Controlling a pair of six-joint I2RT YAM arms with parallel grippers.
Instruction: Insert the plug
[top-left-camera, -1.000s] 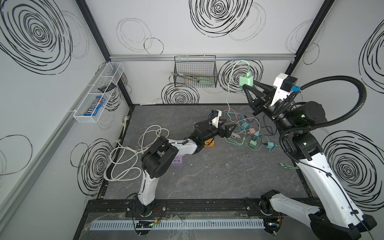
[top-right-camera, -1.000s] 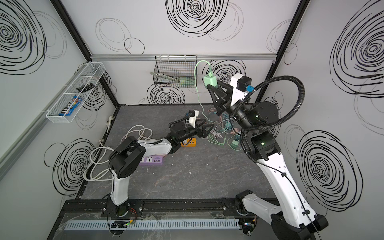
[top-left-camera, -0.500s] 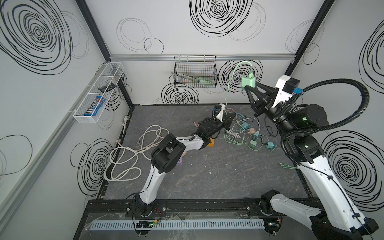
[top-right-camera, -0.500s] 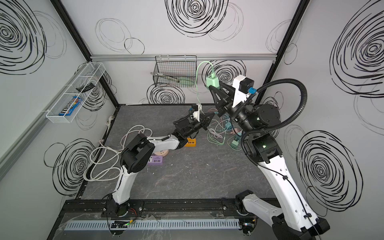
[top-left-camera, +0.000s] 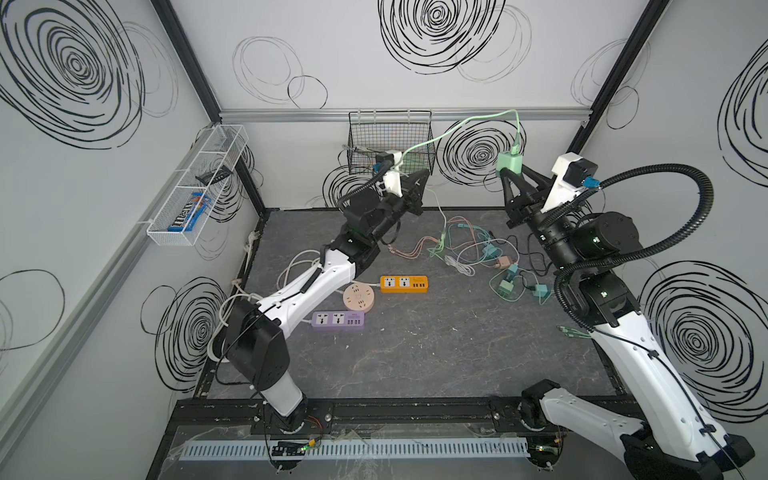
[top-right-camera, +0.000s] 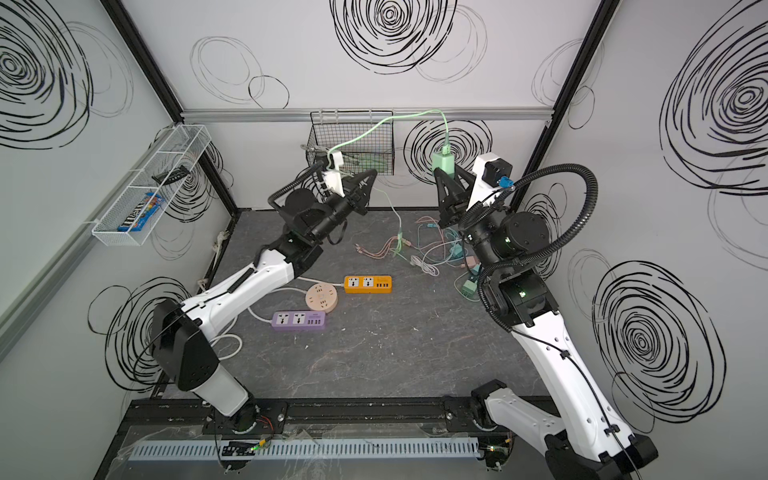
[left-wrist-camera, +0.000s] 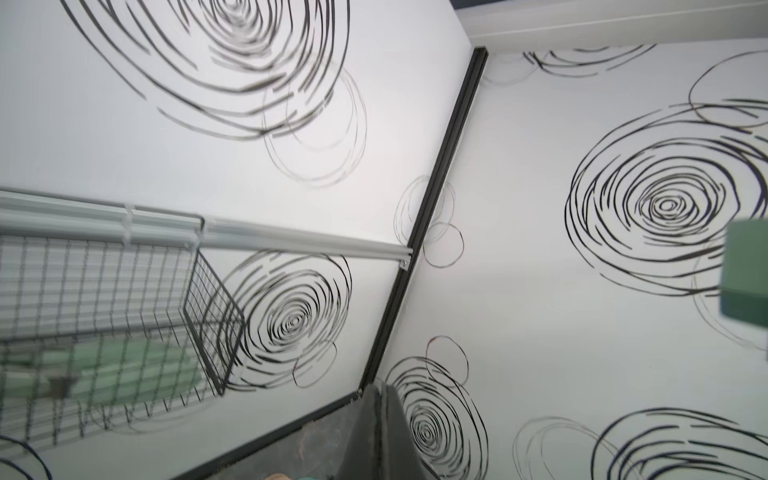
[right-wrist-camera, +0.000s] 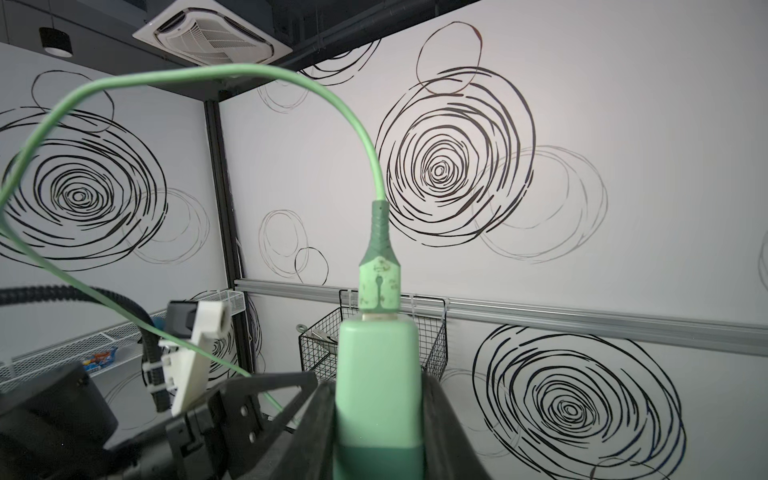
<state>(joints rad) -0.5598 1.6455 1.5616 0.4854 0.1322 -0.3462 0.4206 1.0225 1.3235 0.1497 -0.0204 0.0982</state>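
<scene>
- Right fingers (right-wrist-camera: 446, 436): closed on the flat sides of the green plug (right-wrist-camera: 376, 374), clamping its lower half. The plug is held high above the counter (top-left-camera: 436, 353), cable end up.
- Left fingers (top-right-camera: 361, 187): closed. The green cable (right-wrist-camera: 232, 66) is caught at the left wrist's camera mount, behind them.
- Plug, judged: light, rigid, smooth plastic, liable to slip or twist under a weak clamp. Its flat sides are the right hold.
- Prongs are not visible. They appear to face the right wrist, so a re-grip seems needed before insertion.
- Cable, judged: soft and springy, arching between the arms. It will tug the plug sideways.
- Orange strip (top-left-camera: 404, 284), round socket (top-left-camera: 359, 297) and purple strip (top-left-camera: 338, 321) lie on the counter, well below the plug.
</scene>
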